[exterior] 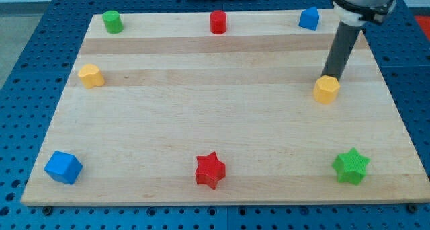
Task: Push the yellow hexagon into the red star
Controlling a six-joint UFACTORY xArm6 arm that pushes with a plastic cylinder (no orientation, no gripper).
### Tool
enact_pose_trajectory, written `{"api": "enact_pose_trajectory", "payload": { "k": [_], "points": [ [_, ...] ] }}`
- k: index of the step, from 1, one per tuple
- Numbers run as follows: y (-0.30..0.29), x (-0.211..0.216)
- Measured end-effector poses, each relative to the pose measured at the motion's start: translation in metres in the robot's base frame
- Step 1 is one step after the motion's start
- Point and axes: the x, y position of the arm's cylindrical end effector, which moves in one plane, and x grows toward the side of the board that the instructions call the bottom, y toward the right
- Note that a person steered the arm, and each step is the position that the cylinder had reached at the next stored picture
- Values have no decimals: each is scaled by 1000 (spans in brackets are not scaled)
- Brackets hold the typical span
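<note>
The yellow hexagon sits on the wooden board at the view's right, about mid-height. My tip is at the hexagon's upper edge, touching or nearly touching it from the view's top. The rod rises up and to the right from there. The red star lies near the board's bottom edge, at centre, far down and to the left of the hexagon.
A green star lies at bottom right and a blue cube at bottom left. A yellow block is at the left. A green cylinder, a red cylinder and a blue block line the top edge.
</note>
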Motion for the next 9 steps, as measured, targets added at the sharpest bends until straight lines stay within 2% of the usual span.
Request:
{"api": "enact_pose_trajectory", "payload": {
  "k": [4, 7, 9],
  "points": [
    [8, 81],
    [2, 59],
    [-22, 59]
  ]
}}
